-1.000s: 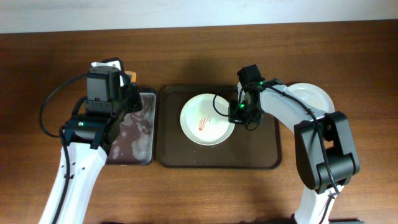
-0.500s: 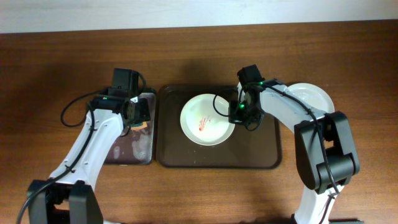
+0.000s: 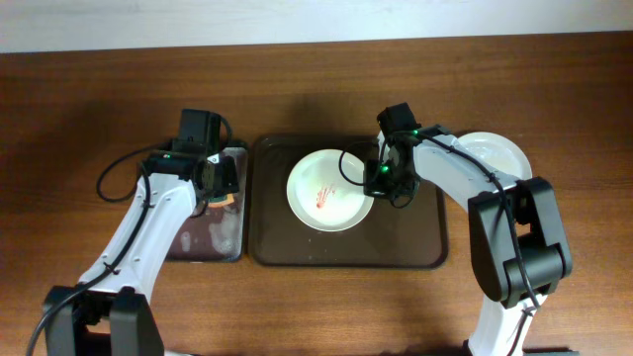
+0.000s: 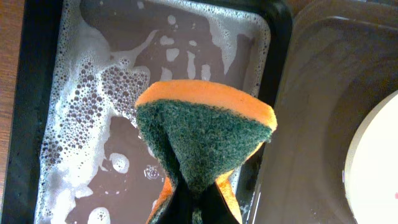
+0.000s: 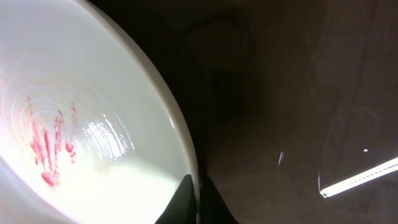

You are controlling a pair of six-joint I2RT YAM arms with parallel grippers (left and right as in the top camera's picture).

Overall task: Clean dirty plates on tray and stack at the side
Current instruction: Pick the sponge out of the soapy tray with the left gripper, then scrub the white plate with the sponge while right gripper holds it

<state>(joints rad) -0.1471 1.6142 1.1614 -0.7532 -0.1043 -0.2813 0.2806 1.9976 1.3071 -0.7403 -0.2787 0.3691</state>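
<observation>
Left of the tray (image 3: 415, 247), a black pan (image 3: 213, 237) holds brown water and suds. The left jaws hang over the pan's side nearest the tray, pinched shut on a folded green-orange sponge (image 4: 202, 127). On the tray, left of its middle, lies a plate (image 3: 329, 190) with a red smear (image 5: 50, 140) at its centre. The right jaws are closed narrow on that plate's right rim. Right of the tray, on the counter (image 3: 316, 79), sits another plate (image 3: 495, 150), partly hidden by the right arm (image 3: 465, 178).
</observation>
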